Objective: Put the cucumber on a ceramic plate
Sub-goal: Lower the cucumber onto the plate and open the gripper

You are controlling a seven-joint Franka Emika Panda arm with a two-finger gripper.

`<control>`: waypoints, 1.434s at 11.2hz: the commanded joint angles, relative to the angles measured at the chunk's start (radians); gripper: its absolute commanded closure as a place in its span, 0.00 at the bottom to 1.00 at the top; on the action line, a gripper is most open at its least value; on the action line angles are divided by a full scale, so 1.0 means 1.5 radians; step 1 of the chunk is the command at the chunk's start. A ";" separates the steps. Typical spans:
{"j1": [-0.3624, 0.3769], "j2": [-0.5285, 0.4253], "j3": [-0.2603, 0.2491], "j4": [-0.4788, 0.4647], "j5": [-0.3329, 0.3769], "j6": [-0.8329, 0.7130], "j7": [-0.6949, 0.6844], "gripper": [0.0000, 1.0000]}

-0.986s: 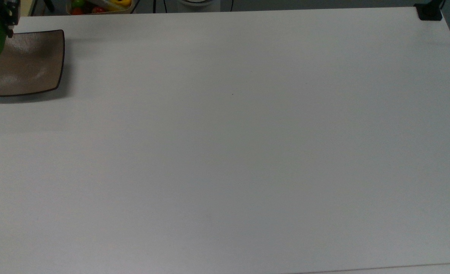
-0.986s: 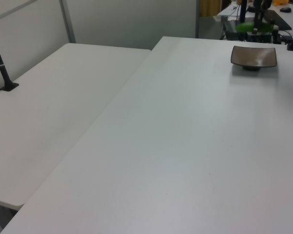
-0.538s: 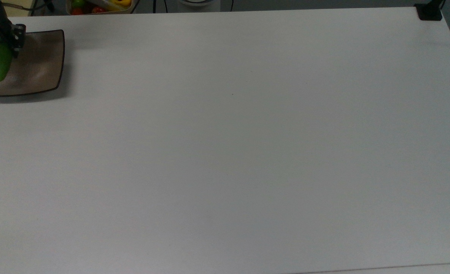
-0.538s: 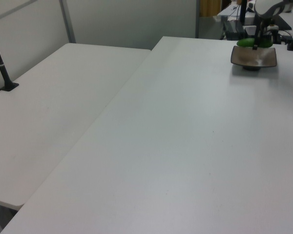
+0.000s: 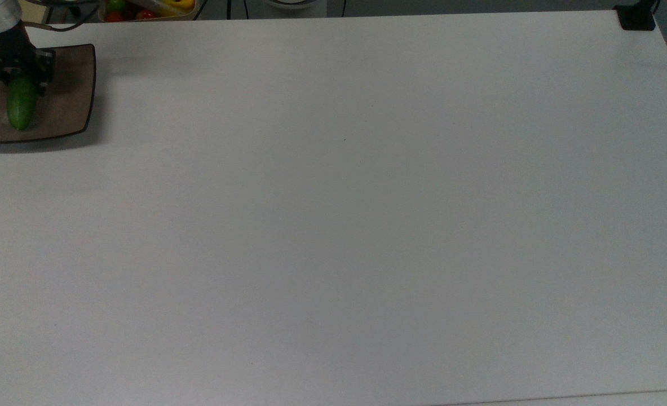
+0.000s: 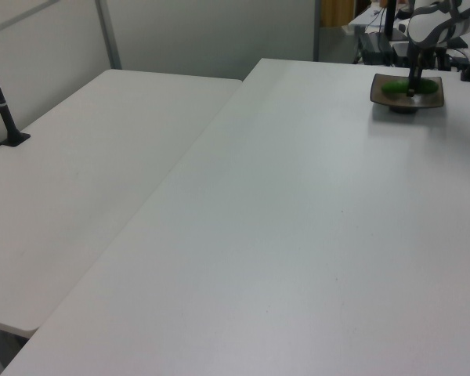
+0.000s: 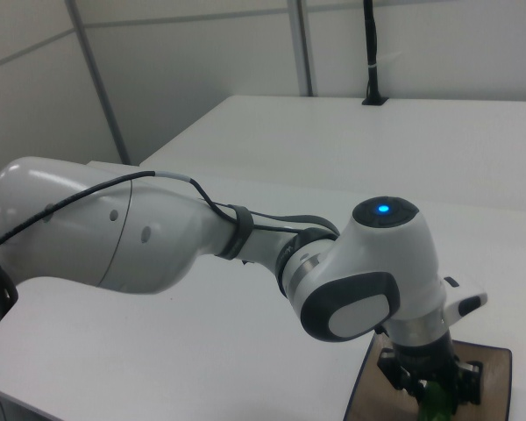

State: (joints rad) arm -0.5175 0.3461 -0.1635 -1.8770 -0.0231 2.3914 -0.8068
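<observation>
The square brown ceramic plate point(image 5: 65, 107) sits at the far corner of the table, at the top view's upper left. The dark green cucumber point(image 5: 21, 106) lies lengthwise low over the plate's left half, and whether it touches the plate I cannot tell. My gripper point(image 5: 16, 76) is shut on the cucumber's middle, fingers on either side. In the left view the plate point(image 6: 385, 100) is at the far right, with the cucumber point(image 6: 398, 89) in it under the gripper point(image 6: 413, 88). In the right view the gripper point(image 7: 430, 390) points down over the plate point(image 7: 498, 386), above the cucumber point(image 7: 437, 407).
A bin of colourful vegetables point(image 5: 147, 8) stands just beyond the table's far edge near the plate. A black clamp point(image 5: 636, 20) sits on the top view's upper right corner. A second white table point(image 6: 78, 157) with a black post point(image 6: 4, 110) adjoins in the left view.
The gripper has come down and shifted toward the top view's right, bringing the cucumber from above the plate's left edge to low over the plate's inside.
</observation>
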 commanded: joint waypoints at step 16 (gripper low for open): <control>0.077 -0.150 0.004 0.072 0.014 -0.179 0.103 0.00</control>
State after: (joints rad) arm -0.4661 0.2423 -0.1543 -1.8261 -0.0201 2.3064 -0.7186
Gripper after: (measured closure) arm 0.000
